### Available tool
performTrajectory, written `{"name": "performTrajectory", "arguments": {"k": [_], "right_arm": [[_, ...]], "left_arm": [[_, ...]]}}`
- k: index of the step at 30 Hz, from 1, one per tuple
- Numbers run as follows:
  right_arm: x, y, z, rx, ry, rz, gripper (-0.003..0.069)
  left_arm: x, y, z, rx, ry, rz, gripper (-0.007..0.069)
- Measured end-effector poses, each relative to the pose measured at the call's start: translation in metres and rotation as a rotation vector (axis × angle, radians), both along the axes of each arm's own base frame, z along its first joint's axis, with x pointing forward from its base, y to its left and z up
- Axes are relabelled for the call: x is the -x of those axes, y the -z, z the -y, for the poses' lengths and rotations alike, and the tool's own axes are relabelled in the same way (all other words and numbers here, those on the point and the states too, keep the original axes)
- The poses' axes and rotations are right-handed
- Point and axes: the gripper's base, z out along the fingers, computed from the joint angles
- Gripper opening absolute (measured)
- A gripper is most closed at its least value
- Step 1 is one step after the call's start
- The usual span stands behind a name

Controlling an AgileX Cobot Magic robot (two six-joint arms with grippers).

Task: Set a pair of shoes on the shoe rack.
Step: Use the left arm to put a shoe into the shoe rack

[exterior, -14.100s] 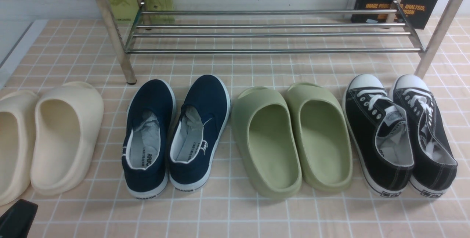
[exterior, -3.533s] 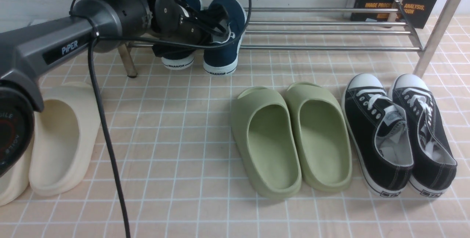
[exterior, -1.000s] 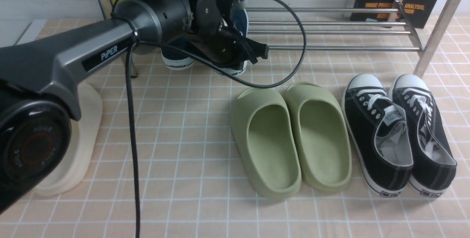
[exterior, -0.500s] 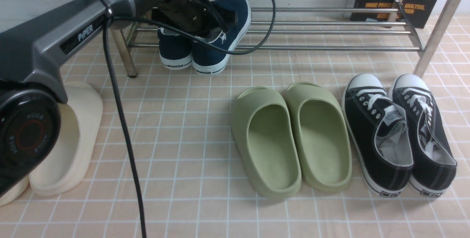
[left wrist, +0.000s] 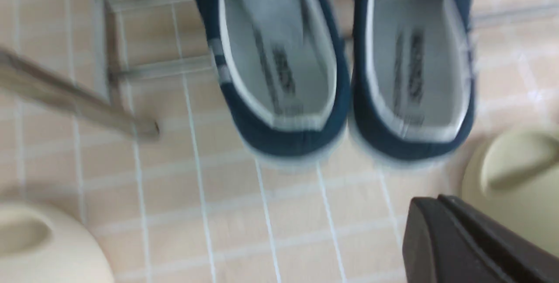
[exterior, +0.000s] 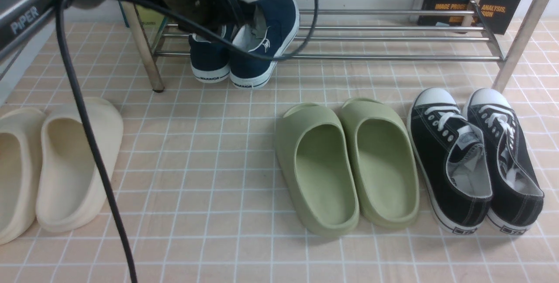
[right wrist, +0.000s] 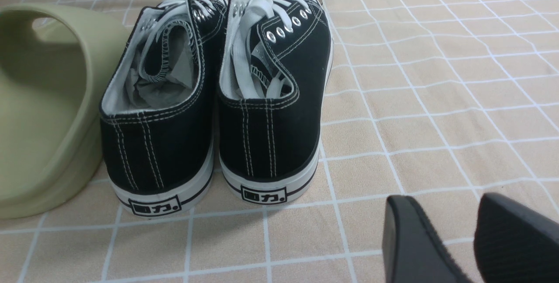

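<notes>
The pair of navy slip-on shoes, left shoe [exterior: 209, 56] and right shoe [exterior: 266, 29], lies toes-in on the lower tier of the chrome shoe rack [exterior: 393, 57], near its left leg. Their "WARRIOR" heels overhang the front bar. The right shoe is angled a little to the right. My left arm [exterior: 26, 8] reaches over them from the upper left. In the left wrist view the shoes [left wrist: 279, 77] lie apart from my left gripper [left wrist: 439, 200], which shows as one dark mass with no gap and holds nothing. My right gripper [right wrist: 454, 213] is open and empty, low over the cloth.
Green slides [exterior: 345, 165] lie in the middle, black lace-up sneakers [exterior: 476, 156] at the right and cream slides [exterior: 56, 165] at the left. The left arm's cable [exterior: 87, 143] hangs in front. A dark book [exterior: 471, 8] stands behind the rack. The black sneakers [right wrist: 209, 99] are just ahead of the right gripper.
My left arm has risen and drawn back to the upper left, still over the navy shoes. The shoes stay on the rack's lower tier where they were half a second ago.
</notes>
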Motion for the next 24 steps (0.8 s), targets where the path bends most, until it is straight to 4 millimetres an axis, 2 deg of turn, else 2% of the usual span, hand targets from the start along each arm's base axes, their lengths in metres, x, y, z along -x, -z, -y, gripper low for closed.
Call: {"name": "performTrajectory", "arguments": {"k": [1,2,3,6,9,13,19,24], "right_arm": [[0.000,0.000,0.000,0.000,0.000,0.000,0.0238],[0.000,0.000,0.000,0.000,0.000,0.000,0.0238],[0.000,0.000,0.000,0.000,0.000,0.000,0.0238],[0.000,0.000,0.000,0.000,0.000,0.000,0.0238],[0.000,0.000,0.000,0.000,0.000,0.000,0.0238],[0.000,0.000,0.000,0.000,0.000,0.000,0.0238],[0.000,0.000,0.000,0.000,0.000,0.000,0.0238],[0.000,0.000,0.000,0.000,0.000,0.000,0.0238]], "left_arm": [[-0.001,0.018,0.003,0.003,0.007,-0.024,0.0007],[-0.001,0.021,0.003,0.004,0.008,-0.026,0.0007],[-0.005,0.043,0.008,0.024,0.018,-0.030,0.0007],[-0.015,0.062,0.014,0.073,0.012,0.001,0.0007],[-0.023,0.072,0.019,0.108,0.002,0.036,0.0007],[-0.028,0.072,0.021,0.116,-0.002,0.045,0.0008],[-0.049,0.052,0.030,0.145,-0.002,0.114,0.0008],[-0.050,0.037,0.029,0.131,-0.010,0.100,0.0008]]}}
